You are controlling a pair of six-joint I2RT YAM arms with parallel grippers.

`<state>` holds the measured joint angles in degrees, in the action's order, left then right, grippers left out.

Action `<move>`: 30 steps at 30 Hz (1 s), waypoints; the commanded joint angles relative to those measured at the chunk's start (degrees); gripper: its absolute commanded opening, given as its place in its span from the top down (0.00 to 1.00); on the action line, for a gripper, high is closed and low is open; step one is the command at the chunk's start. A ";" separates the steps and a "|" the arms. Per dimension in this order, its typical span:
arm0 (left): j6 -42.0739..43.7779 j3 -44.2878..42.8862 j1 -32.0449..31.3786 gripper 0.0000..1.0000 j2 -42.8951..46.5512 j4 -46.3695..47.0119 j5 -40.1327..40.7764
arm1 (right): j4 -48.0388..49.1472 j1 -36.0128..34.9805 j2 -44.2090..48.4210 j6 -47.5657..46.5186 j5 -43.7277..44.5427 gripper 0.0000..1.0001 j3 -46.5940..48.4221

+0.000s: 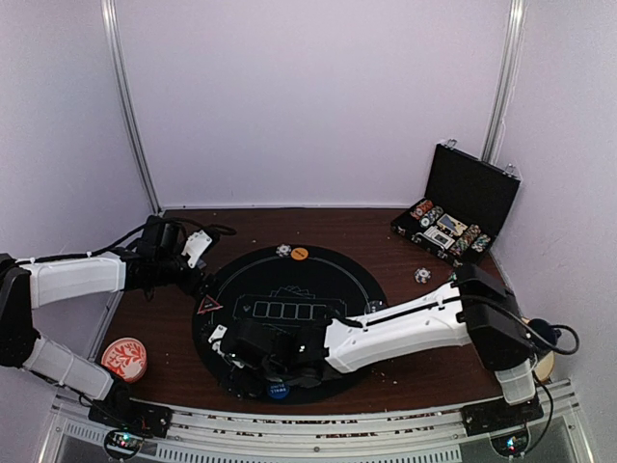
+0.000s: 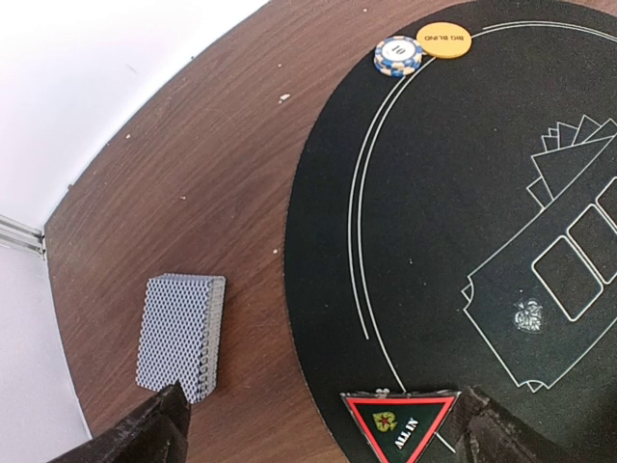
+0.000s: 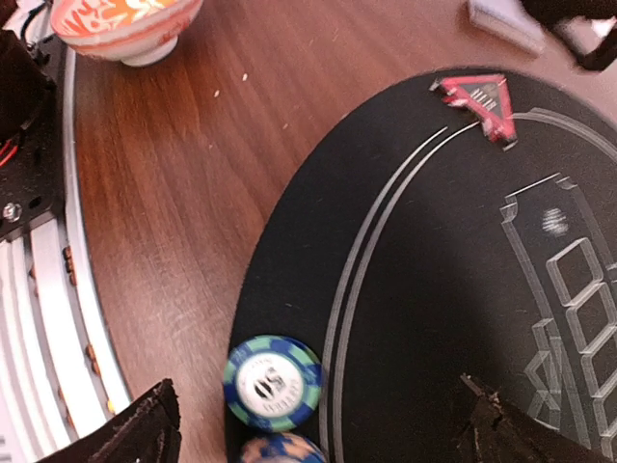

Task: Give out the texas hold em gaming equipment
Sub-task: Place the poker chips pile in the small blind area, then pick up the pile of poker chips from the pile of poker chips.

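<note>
In the left wrist view, my left gripper (image 2: pixel 323 439) is open and empty. It hovers over the mat edge, with a grey-blue-backed card deck (image 2: pixel 181 333) by its left finger and the red triangle marker (image 2: pixel 400 424) between the fingers. A striped chip (image 2: pixel 398 56) and an orange button disc (image 2: pixel 444 42) lie at the far mat rim. In the right wrist view, my right gripper (image 3: pixel 318 434) is open and empty above a green-and-blue chip (image 3: pixel 273 381), with a blue-and-orange chip (image 3: pixel 282 450) just below it. From above, the left gripper (image 1: pixel 198 256) and right gripper (image 1: pixel 241 352) sit at the mat's left side.
A black round mat (image 1: pixel 328 280) covers the middle of the brown table. An open black case (image 1: pixel 458 217) with chip rows stands at the back right, with a loose chip (image 1: pixel 422 275) in front of it. A red-and-white dish (image 1: pixel 124 357) sits at the front left.
</note>
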<state>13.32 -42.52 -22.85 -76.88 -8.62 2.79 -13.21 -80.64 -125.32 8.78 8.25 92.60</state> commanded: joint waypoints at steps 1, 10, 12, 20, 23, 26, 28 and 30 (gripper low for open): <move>-0.74 -1.51 0.53 0.02 -0.20 2.21 -0.39 | 0.16 2.03 10.35 2.76 6.55 0.00 -5.17; -0.79 -1.59 0.75 0.02 -0.28 2.13 -0.50 | -4.63 19.30 30.06 14.18 16.51 0.00 -22.91; -0.81 -1.58 0.81 0.02 -0.20 2.16 -0.60 | -6.14 24.61 33.69 15.77 18.13 0.00 -26.07; -0.77 -1.69 0.89 0.02 -0.29 2.03 -0.45 | -6.68 45.39 43.33 18.65 20.29 0.00 -36.76; -0.80 -1.64 0.94 0.02 -0.20 2.07 -0.73 | -4.05 52.29 44.02 18.47 19.56 0.00 -40.84; -0.76 -1.62 0.93 0.02 -0.43 2.12 -0.74 | -2.32 57.21 43.73 18.67 19.03 0.00 -43.09; -0.79 -1.68 0.88 0.02 -0.61 2.12 -0.80 | -2.34 58.73 43.27 19.36 19.66 0.01 -43.36; -0.76 -1.70 0.89 0.02 -0.66 2.03 -0.85 | -2.08 60.25 43.13 20.29 20.19 0.02 -43.97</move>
<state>13.26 -42.54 -22.48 -76.93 -8.60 2.70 -17.32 -22.26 -82.21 27.09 26.81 49.21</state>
